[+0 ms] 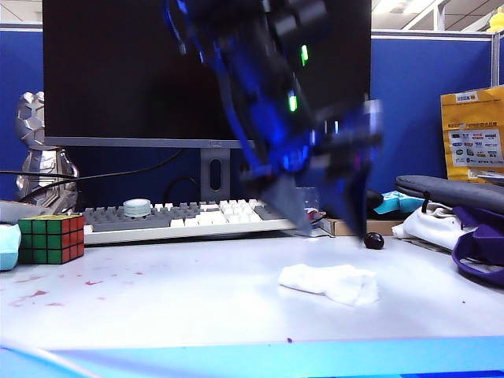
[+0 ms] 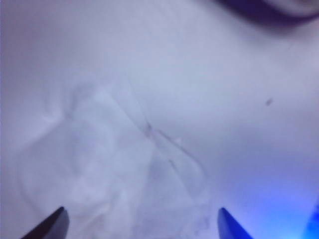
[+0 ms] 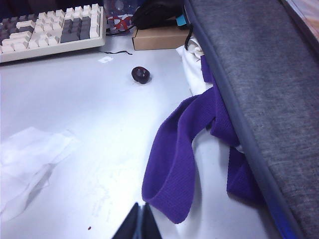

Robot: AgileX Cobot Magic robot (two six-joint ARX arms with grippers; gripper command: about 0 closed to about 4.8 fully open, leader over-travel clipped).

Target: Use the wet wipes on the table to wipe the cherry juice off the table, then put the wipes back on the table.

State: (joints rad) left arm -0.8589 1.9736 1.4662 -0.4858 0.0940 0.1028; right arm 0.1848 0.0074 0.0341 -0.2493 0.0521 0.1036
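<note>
Left wrist view shows the left pincer (image 2: 139, 226) wide open, empty, above the wet wipes (image 2: 109, 164); right pincer (image 3: 140, 224) shut.

The exterior view sits low at the bench (image 1: 157, 299) front edge, facing the monitor (image 1: 126, 71). The left wrist view looks straight down, very close, on the wipe (image 2: 109, 164). The right wrist view looks obliquely across the bench from farther off. All three share the wipe; two share the cherry (image 3: 140, 74).

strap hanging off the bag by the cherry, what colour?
Purple strap, a knit-looking loop beside the grey bag. Right wrist view shows it best.
</note>
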